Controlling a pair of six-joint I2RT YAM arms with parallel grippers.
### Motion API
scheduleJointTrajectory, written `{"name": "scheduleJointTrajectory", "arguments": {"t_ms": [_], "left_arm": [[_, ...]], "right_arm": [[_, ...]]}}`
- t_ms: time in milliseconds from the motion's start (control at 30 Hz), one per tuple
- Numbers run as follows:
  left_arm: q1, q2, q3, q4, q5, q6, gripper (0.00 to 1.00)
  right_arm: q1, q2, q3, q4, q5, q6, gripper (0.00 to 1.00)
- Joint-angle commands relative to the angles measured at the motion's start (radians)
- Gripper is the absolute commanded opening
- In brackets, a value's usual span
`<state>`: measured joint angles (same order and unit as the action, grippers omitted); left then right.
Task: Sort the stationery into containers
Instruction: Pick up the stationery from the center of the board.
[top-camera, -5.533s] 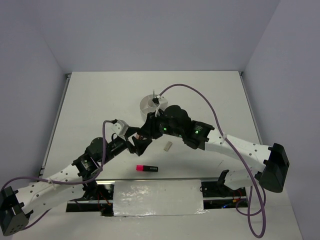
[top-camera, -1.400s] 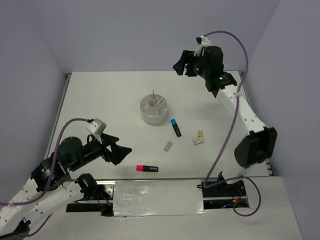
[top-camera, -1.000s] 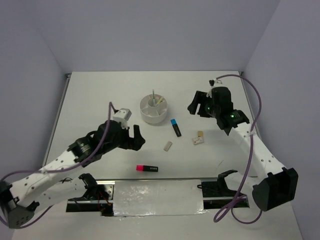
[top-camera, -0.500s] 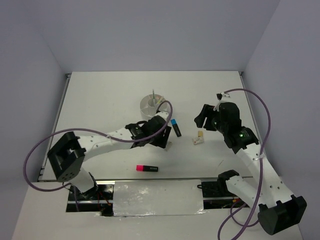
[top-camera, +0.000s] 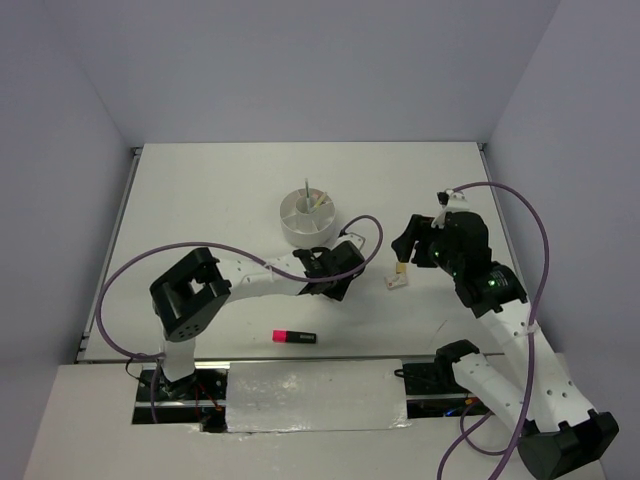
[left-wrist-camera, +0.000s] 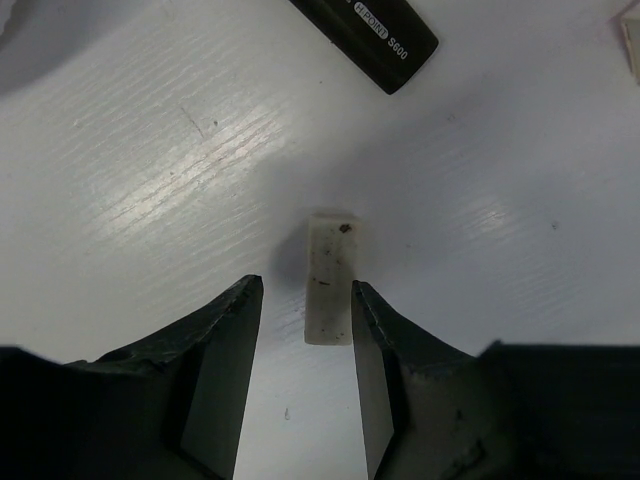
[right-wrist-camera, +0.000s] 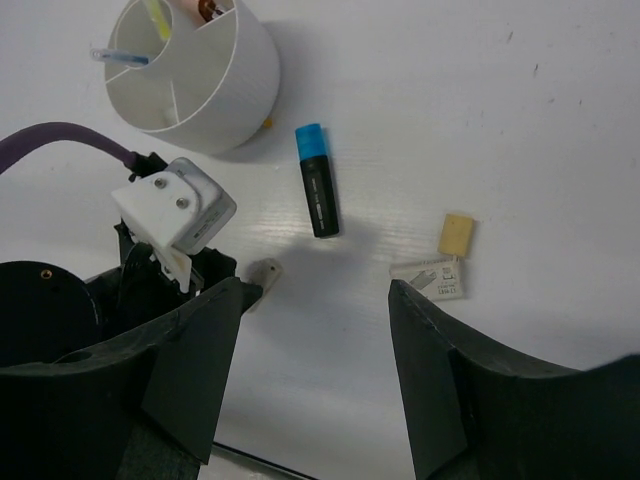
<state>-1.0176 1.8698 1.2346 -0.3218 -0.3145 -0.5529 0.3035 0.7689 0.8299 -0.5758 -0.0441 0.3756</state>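
My left gripper is low over the table with a small white eraser between its jaws. The eraser lies against the right finger, with a gap to the left finger, so the gripper is open. The top view shows the left gripper covering that eraser. A blue-and-black highlighter lies just beyond. The round white divided cup holds a thin pen and a yellow stick. My right gripper hovers open and empty, high over the table near a tan eraser and a labelled white eraser.
A pink-and-black highlighter lies near the table's front edge, in front of the left arm. The left arm's purple cable loops over the table's left half. Grey walls close the table on three sides.
The left arm swung right, came down over the small white eraser, and its jaws narrowed around it. The right arm moved well to the right, its jaws opening wider.
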Motion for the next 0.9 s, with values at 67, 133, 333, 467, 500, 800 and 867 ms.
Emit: {"name": "scheduleJointTrajectory", "arguments": {"t_ms": [67, 133, 333, 467, 500, 800, 867], "left_arm": [[-0.007, 0.035, 0.028, -0.005, -0.021, 0.011, 0.54], [-0.009, 0.048, 0.023, 0.0, -0.014, 0.016, 0.55], [-0.022, 0.06, 0.011, 0.024, 0.015, 0.019, 0.55], [-0.027, 0.065, 0.008, 0.021, 0.012, 0.015, 0.42], [-0.027, 0.065, 0.005, 0.021, 0.011, 0.013, 0.39], [-0.036, 0.016, -0.015, -0.003, -0.014, -0.007, 0.0], [-0.035, -0.035, -0.017, -0.028, -0.052, -0.021, 0.0]], "right_arm": [[0.005, -0.023, 0.035, -0.001, -0.036, -0.021, 0.68], [0.002, -0.028, 0.032, 0.005, -0.049, -0.018, 0.68], [0.005, -0.026, 0.028, 0.011, -0.062, -0.018, 0.68], [0.005, -0.029, 0.026, 0.016, -0.069, -0.018, 0.68], [0.003, -0.029, 0.028, 0.016, -0.069, -0.018, 0.68], [0.005, -0.037, 0.031, 0.014, -0.074, -0.021, 0.68], [0.005, -0.034, 0.029, 0.017, -0.077, -0.023, 0.68]]}}
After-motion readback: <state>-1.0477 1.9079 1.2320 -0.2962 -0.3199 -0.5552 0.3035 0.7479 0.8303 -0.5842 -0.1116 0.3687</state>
